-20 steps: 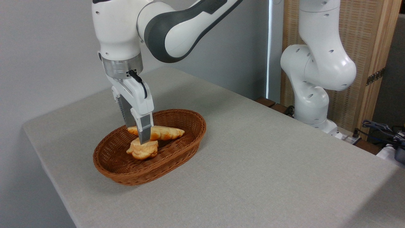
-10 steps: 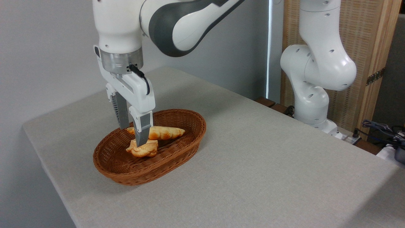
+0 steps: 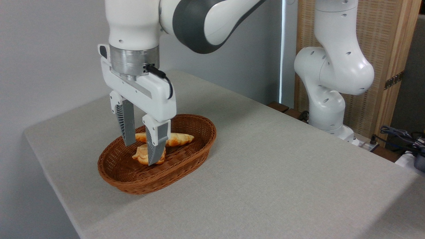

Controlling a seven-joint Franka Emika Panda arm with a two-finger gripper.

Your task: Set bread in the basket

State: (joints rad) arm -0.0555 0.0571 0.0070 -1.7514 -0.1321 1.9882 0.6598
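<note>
Nearest the camera, the lower half of the frame is bare grey tabletop (image 3: 265, 172). Left of centre on it sits the basket (image 3: 199, 146), its thick braided rim toward the viewer.

Inside the basket a small puffy bun (image 3: 141, 155) lies at the near side, partly hidden by a pincer finger. Just behind it rests the bread (image 3: 177, 138), its browner tip pointing toward the right of the frame. It lies flat within the rim, so the placing looks done.

Over both hangs the pincer (image 3: 139, 153), its fingers spread apart and holding nothing; the fingertips reach down to about bun level in the picture, but whether they touch anything cannot be told.

The bread looks light and fairly stiff for its length, though a crust like that would likely crack or flake under a hard squeeze. Its bumpy braided top should give grip. If it had to be taken up again, pinching across the narrow width near the middle would probably balance it best; a hold at the tip risks drooping or snapping.

Farther back, at the upper right, stands the arm's white base (image 3: 328, 99) before a wooden screen (image 3: 382, 66).
</note>
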